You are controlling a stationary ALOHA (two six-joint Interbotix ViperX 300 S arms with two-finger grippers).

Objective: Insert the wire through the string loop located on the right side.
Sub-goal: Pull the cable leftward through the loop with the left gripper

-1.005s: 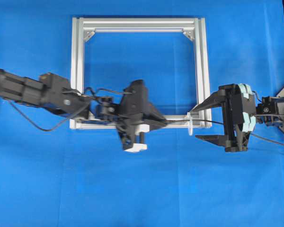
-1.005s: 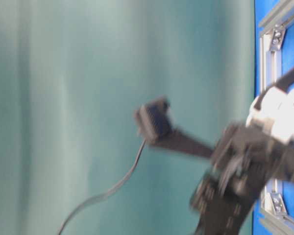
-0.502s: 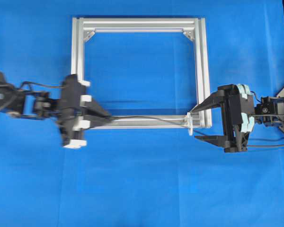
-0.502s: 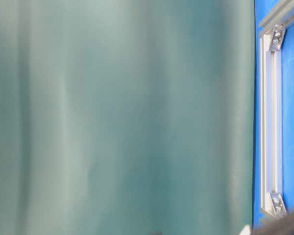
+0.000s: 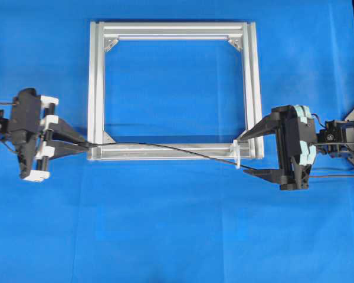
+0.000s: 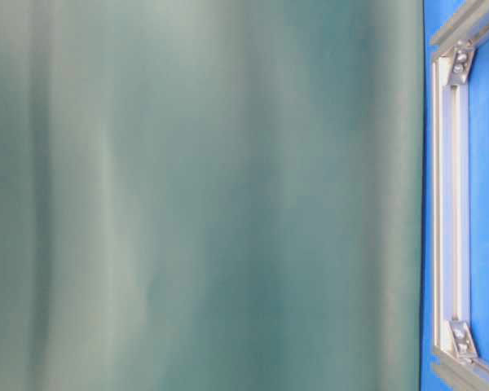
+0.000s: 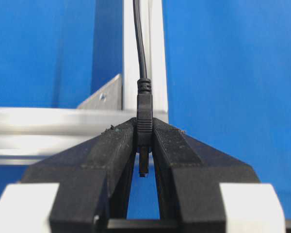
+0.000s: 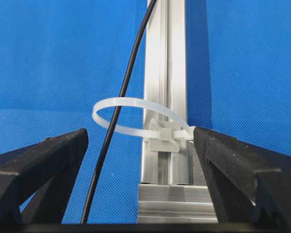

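- My left fingers (image 7: pixel 144 145) are clamped on the small dark plug tip of the thin black wire (image 5: pixel 165 148), just off the lower-left corner of the square aluminium frame (image 5: pixel 94 88).
- The wire runs along the frame's lower bar and passes through the whitish translucent string loop (image 8: pixel 136 116) at the lower-right corner, as the right wrist view shows.
- My right fingers (image 5: pixel 252 154) stand wide apart, one on either side of the loop, holding nothing.
- The frame lies flat on the blue surface (image 5: pixel 177 236).
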